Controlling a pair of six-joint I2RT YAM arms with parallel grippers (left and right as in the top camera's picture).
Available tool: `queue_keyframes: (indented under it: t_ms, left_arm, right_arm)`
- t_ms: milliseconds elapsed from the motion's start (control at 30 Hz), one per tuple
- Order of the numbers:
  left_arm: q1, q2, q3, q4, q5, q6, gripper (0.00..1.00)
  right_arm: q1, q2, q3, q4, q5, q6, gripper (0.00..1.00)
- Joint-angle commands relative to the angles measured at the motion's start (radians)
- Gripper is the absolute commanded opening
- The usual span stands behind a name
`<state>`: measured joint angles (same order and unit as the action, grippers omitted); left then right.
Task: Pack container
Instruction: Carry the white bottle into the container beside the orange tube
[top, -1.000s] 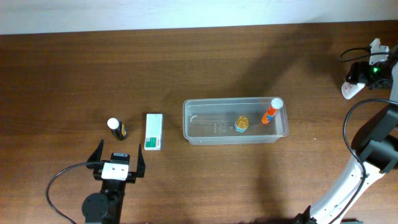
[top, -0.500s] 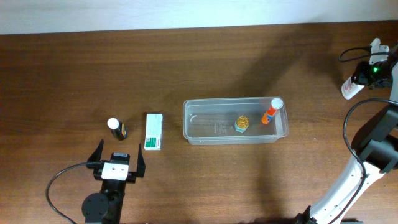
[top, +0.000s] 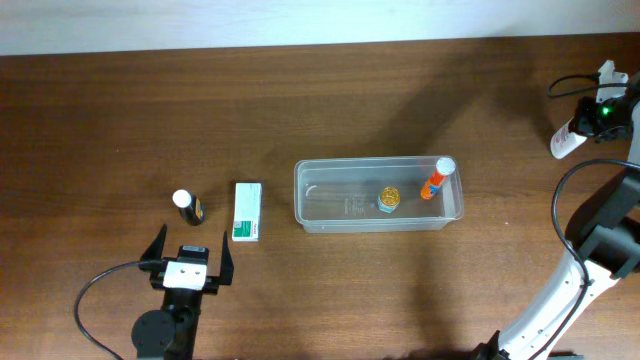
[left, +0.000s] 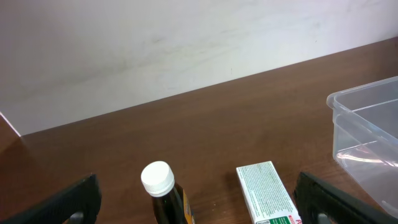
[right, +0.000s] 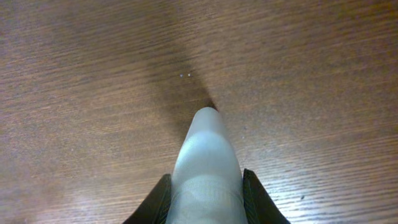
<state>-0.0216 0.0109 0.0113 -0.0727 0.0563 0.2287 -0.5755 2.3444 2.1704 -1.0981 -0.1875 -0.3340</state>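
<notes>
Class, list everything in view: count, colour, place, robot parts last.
table: 1, brown, underneath everything
container: 1, clear, centre
orange tube: 1, white-capped, inside container, right end
gold-topped item: 1, small, inside container
box: 1, white-green, left of container
bottle: 1, dark, white cap, left of box
white tube: 1, far right, gripped
left end effector: 1, black, open, front-left
right end effector: 1, black, shut on white tube

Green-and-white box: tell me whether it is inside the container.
No, the green-and-white box lies on the table, outside the container, between it and the dark bottle.
</notes>
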Motion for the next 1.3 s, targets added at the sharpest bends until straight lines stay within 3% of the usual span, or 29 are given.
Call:
queue_keyframes:
  t_ms: [0,267,600,767,933,1267]
  left_arm:
    - [-0.005,-0.006,0.003,-0.011,0.018,0.005,0.99]
    - [-0.005,-0.006,0.003,-0.011,0.018,0.005,0.99]
    - [-0.005,-0.006,0.003,-0.011,0.018,0.005,0.99]
    - [-0.005,-0.006,0.003,-0.011,0.018,0.005,0.99]
    - [-0.005,-0.006,0.003,-0.011,0.018,0.005,0.99]
    - [-0.005,-0.006,0.002,-0.011,0.018,0.005,1.00]
  right_arm:
    - [-0.001,0.005,0.039,-0.033,-0.055,0.037,0.19]
    - [-0.001,-0.063,0.221,-0.198,-0.090,0.121,0.15]
    - [0.026,-0.204,0.550,-0.601,-0.202,0.164,0.15]
    - [0.088,-0.338,0.549,-0.601,-0.193,0.241,0.15]
    - [0.185,-0.512,0.471,-0.601,-0.091,0.274,0.15]
    - [0.412,-0.888,-0.031,-0.601,-0.037,0.299,0.16]
